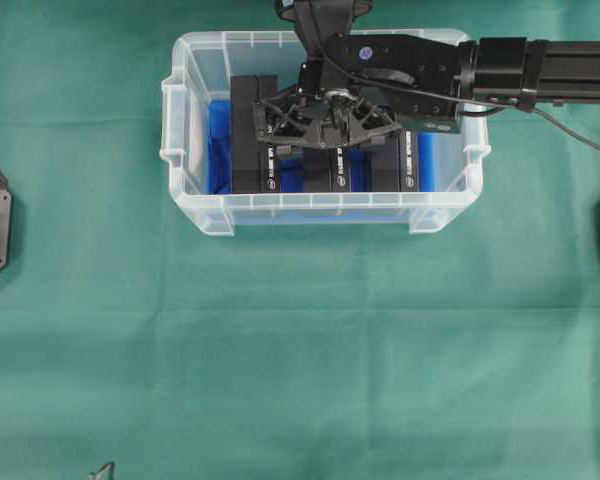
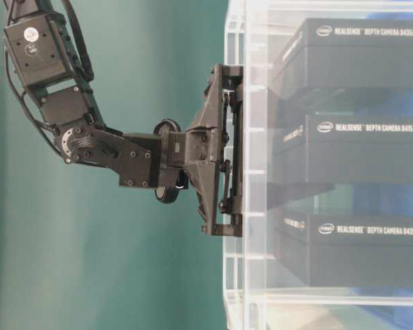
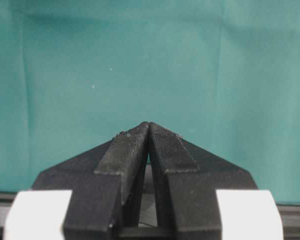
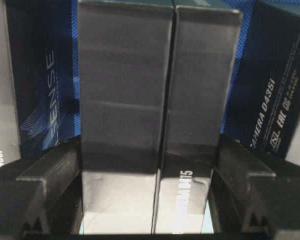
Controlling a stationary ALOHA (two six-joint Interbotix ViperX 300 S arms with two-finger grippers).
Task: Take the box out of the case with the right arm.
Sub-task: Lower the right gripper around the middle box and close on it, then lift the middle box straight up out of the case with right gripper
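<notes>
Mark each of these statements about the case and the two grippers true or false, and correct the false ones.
1. Three black boxes stand in the case. True.
2. The right gripper straddles the middle box. True.
3. The left gripper is wide open. False: it is shut, holding nothing.
4. The middle box already rests on the green cloth. False: it is inside the case.
5. The case has a red bottom. False: blue.

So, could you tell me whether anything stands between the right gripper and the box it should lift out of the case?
Nothing visible does. The right gripper is down inside the case, and in its wrist view the fingers sit against both sides of the middle box. The case has no lid, so the way up looks free.
</notes>
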